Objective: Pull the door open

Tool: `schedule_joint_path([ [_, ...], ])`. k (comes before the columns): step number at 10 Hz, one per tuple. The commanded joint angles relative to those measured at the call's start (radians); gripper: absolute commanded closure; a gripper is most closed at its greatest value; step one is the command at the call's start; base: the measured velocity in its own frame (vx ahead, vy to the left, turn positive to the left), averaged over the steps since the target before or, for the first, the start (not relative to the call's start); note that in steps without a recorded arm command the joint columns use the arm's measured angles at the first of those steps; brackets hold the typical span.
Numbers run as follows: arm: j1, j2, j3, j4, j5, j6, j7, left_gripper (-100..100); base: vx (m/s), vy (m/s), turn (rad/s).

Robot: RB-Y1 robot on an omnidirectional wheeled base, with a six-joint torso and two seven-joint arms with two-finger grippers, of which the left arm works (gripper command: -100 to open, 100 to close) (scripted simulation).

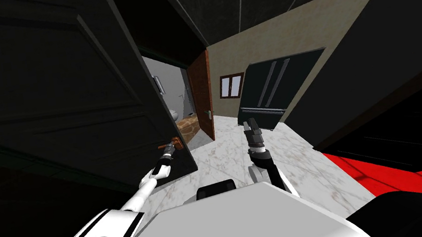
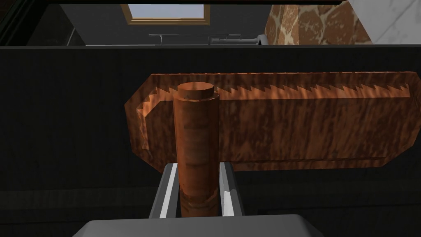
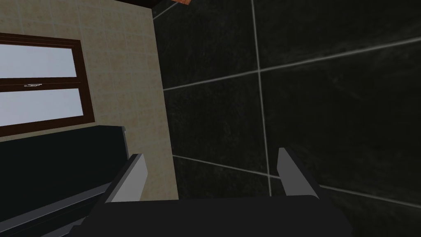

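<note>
Low on the free edge of the dark door (image 1: 52,108): brown lever handle (image 1: 164,146), clamped in the left gripper (image 1: 174,146). Seen along that hand, a round brown bar rising between the two grey fingers (image 2: 164,191), both pressing its sides with no gap to either. Brown backplate (image 2: 287,123) flat on the dark door face just behind.

Door already off its frame and swung partway open, its leaf slanting across the left of the head view. Past its edge, an open gap onto a grey-walled room with a stone-patterned floor (image 1: 188,126). Farther back, a second, brown wooden door (image 1: 201,93), also standing open.

Judged from that: grasp made, latch evidently freed, opening begun but not finished. Probably left to do: more pulling along the door's arc, base or torso giving way as the leaf comes round, then release of the handle. Worth watching the wrist angle as the swing widens, since a twisting grip could slip along the smooth bar.

Right arm idle, held forward over the pale marble floor (image 1: 228,147), well apart from the door. Right gripper (image 1: 251,125) with its blades spread wide and nothing between them.
</note>
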Motion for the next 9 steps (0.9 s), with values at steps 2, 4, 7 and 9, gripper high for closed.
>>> schedule_joint_path([
  [2,0.026,0.045,-0.056,-0.032,-0.010,-0.023,0.058,100,-0.134,0.041,0.021],
  [4,0.044,0.072,-0.097,-0.059,-0.018,-0.037,0.097,100,-0.126,0.033,0.019],
  [7,0.042,0.062,-0.107,-0.046,-0.054,-0.049,0.128,100,-0.118,0.004,-0.014],
  [9,0.034,0.060,-0.098,-0.015,-0.100,-0.067,0.162,100,-0.178,-0.048,-0.006],
])
